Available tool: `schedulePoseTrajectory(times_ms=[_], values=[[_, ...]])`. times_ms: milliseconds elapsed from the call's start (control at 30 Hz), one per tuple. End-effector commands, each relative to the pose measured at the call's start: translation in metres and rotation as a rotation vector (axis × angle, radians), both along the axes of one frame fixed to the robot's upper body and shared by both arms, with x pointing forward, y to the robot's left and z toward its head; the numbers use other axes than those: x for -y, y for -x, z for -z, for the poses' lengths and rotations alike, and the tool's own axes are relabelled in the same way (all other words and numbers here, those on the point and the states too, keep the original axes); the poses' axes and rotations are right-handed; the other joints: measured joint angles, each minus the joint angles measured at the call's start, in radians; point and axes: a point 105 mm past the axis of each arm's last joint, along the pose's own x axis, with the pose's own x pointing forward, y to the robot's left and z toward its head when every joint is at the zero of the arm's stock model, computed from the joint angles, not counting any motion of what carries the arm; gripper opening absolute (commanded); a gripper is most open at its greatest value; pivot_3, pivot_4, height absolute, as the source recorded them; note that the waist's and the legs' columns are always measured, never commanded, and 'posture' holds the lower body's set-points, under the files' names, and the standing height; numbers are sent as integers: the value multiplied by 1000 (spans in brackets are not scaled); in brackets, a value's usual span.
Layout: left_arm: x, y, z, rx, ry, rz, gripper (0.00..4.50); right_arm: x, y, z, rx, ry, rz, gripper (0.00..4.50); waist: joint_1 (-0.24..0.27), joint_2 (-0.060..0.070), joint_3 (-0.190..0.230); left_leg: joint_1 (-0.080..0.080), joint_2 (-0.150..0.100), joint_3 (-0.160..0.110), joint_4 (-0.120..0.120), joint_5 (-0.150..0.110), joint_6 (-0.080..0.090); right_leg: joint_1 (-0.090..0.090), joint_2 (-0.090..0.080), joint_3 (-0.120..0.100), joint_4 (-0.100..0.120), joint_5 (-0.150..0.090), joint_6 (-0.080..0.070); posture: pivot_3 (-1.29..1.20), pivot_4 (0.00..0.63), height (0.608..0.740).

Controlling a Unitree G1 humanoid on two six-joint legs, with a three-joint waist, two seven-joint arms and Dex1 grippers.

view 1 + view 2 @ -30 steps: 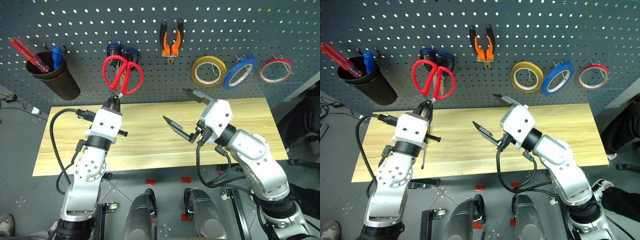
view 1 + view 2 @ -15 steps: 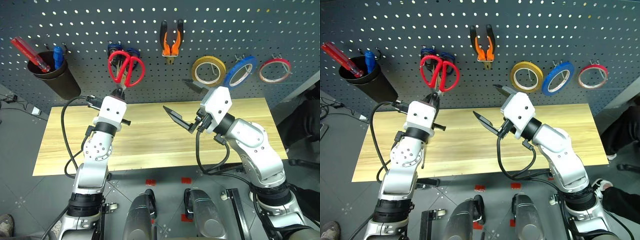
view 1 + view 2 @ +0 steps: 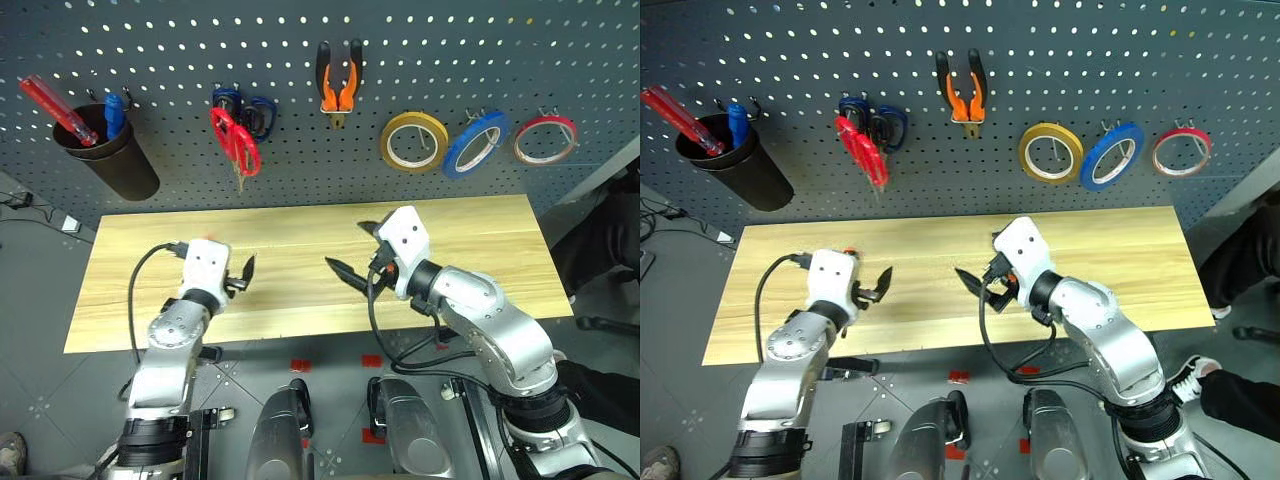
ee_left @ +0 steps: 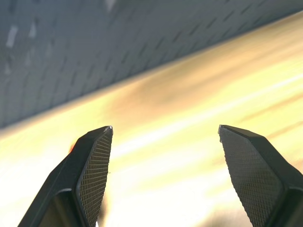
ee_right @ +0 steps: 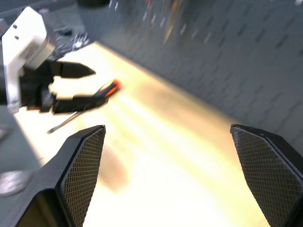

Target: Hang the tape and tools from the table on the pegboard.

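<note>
Far left of the pliers [image 3: 340,85], a dark cup [image 3: 110,155] on the pegboard [image 3: 560,60] holds red and blue-handled tools that are not part of the job. Closer to the pliers on that side, the red-handled scissors [image 3: 235,140] hang on a hook, overlapping the dark blue-handled scissors [image 3: 245,108]. Below and left of the pliers, the left hand [image 3: 245,276] hovers over the tabletop [image 3: 480,230] with its fingers [image 4: 92,165] spread apart and nothing between them. Just beside that hand, the right wrist view catches what looks like the screwdriver [image 5: 108,89], an orange-and-black handle with a thin shaft lying flat on the wood; the arm hides most of it from the head camera.

The pliers themselves hang handles up, high on the board. Below them and slightly right, the right hand [image 3: 346,246] is also wide apart and empty. To the right of the pliers hang the yellow tape roll [image 3: 413,141], then the blue tape [image 3: 477,144], then the thin red tape roll [image 3: 545,140].

So tape, pliers and scissors look done. Only the screwdriver seems left, probably for the left hand.
</note>
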Motion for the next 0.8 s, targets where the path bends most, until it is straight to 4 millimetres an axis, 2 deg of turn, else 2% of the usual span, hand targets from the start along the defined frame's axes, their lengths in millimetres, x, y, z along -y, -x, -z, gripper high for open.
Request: schedulePoseTrajectory(times_ms=[33, 200, 300, 567, 733, 800], values=[[-30, 1, -8, -46, 98, -93, 3767, -16, 13, -16, -26, -24, -78, 4500, 2, 0, 0, 0, 0, 0, 0, 0, 0, 0, 0, 0, 0, 0, 0, -175, 362, 740], [-52, -6, -2, -187, 206, -141, 3767, -37, 12, -30, -64, -24, -136, 4500, 5, -4, 8, 0, -1, 0, 0, 0, 0, 0, 0, 0, 0, 0, 0, -162, 402, 740], [-65, -17, -5, -203, 227, -179, 3767, -45, 10, -34, -61, -2, -166, 4500, 8, -6, 17, 0, -1, 0, -1, 0, 0, -1, 0, 0, -1, 0, 0, -148, 421, 740], [-71, -44, 7, -297, 264, -170, 3767, -62, 8, -42, -4, 41, -223, 4500, 8, -11, 49, -1, -1, 3, -2, 0, 0, -5, -1, 1, -1, -1, -1, -162, 452, 740], [-71, -51, 17, -358, 237, -146, 3767, -63, 9, -44, 2, 48, -237, 4500, 5, -12, 54, -3, -1, 6, -3, 0, 0, -8, -1, 3, -1, -1, -1, -181, 449, 740], [-68, -51, 18, -363, 200, -110, 3361, -61, 8, -44, -1, 48, -232, 4500, 4, -11, 54, -3, -1, 8, -4, 0, 0, -9, -1, 3, -1, -1, -1, -196, 436, 740]])
